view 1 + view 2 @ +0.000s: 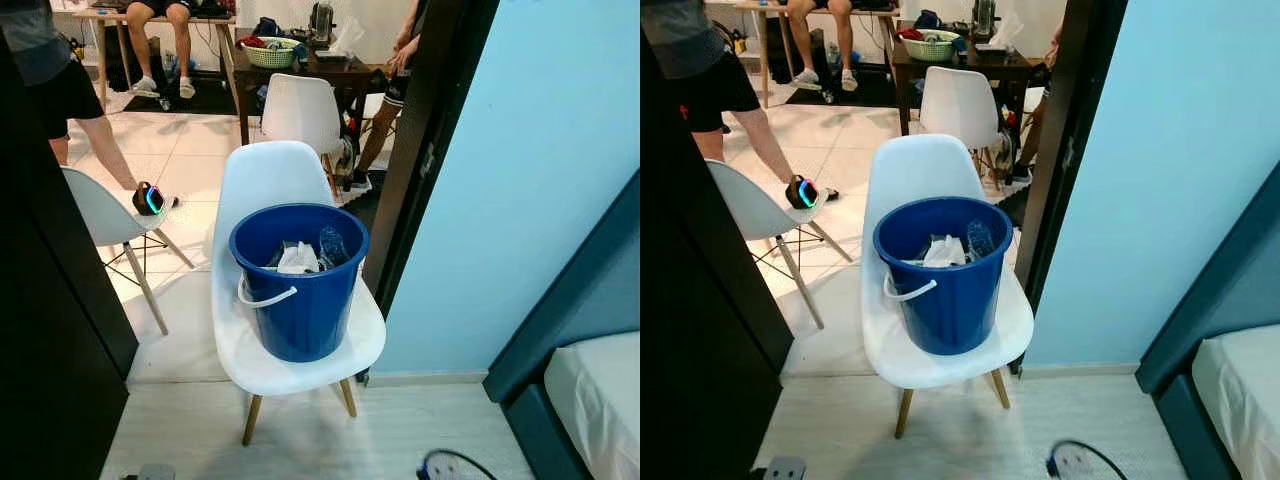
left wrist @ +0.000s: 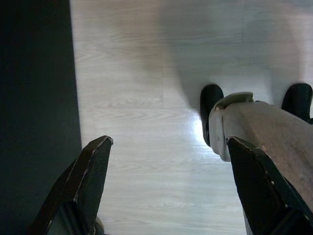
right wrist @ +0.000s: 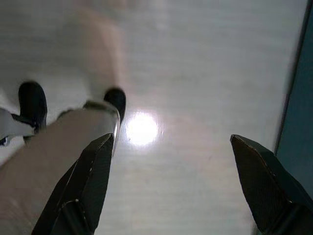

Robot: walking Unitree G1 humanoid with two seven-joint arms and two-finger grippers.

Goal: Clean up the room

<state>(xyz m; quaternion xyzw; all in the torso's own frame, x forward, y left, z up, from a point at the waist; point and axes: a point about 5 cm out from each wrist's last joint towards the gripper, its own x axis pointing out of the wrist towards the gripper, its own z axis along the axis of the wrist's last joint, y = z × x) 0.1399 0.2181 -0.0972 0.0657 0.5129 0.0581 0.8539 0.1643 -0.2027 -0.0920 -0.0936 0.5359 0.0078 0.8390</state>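
Observation:
A blue bucket [image 1: 300,290] with a white handle stands on a white chair [image 1: 262,180] straight ahead, in a doorway. Crumpled white paper [image 1: 298,259] and a clear plastic bottle [image 1: 334,246] lie inside it. My left gripper [image 2: 168,147] hangs open over the pale wood floor, nothing between its fingers; my own leg and black feet show beside it. My right gripper [image 3: 171,142] also hangs open above the floor, holding nothing.
A dark cabinet [image 1: 50,300] stands close on the left, a light blue wall [image 1: 500,180] and a bed corner [image 1: 595,400] on the right. A black cable [image 1: 450,465] shows on my right arm. Beyond the doorway are other white chairs [image 1: 300,110], a table [image 1: 340,70] and people; a lit device sits on the left chair.

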